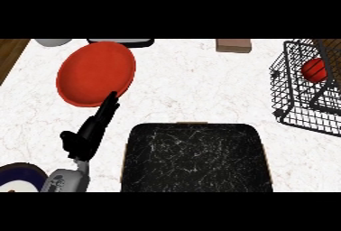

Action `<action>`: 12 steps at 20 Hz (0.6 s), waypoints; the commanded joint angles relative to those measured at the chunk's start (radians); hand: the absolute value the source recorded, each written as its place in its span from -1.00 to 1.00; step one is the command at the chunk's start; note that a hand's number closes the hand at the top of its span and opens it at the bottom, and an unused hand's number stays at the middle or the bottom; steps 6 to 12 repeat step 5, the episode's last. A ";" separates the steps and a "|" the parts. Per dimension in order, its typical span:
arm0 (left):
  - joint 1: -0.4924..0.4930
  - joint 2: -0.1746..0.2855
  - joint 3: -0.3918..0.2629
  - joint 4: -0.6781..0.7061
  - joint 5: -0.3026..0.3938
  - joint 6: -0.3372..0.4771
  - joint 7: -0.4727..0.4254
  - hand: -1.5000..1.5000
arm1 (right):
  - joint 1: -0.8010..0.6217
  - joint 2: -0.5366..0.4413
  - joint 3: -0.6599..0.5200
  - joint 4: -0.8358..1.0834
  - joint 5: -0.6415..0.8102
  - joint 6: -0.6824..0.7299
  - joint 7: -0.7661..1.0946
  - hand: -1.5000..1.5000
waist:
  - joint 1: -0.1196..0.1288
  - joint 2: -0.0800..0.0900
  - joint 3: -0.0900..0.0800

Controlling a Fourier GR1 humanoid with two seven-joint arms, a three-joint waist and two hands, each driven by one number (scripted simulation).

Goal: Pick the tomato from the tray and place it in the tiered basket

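One robot hand in view: you had the left robot hand at the left of the head view, above its grey forearm.
Hand state: it was open and held nothing, its fingers straight and pointing away toward the red plate.
Fingertips: they showed against the red plate's near edge; you could not tell whether they touched it.
Tomato: it sat inside the tiered basket, behind the black wires, at the far right.
Tiered basket: it stood on the white marbled tabletop, well apart from the left robot hand.
Tray: dark and veined, it lay at the near centre, between the left robot hand and the tiered basket.
Brown block: it lay at the tabletop's far edge.
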State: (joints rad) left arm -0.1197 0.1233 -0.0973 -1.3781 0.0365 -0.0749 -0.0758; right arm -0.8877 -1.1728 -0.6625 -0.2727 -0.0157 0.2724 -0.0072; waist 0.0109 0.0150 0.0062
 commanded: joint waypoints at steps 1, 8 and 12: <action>0.004 0.000 0.003 -0.021 -0.003 0.010 0.009 0.00 | 0.099 -0.127 -0.079 0.074 -0.056 0.116 -0.056 -1.00 | -0.008 -0.002 0.002; 0.024 0.012 0.011 -0.010 0.009 -0.013 -0.010 0.00 | 0.193 -0.162 -0.093 0.107 -0.061 0.208 -0.129 -1.00 | -0.009 0.002 0.006; 0.024 0.012 0.011 -0.010 0.009 -0.013 -0.010 0.00 | 0.193 -0.162 -0.093 0.107 -0.061 0.208 -0.129 -1.00 | -0.009 0.002 0.006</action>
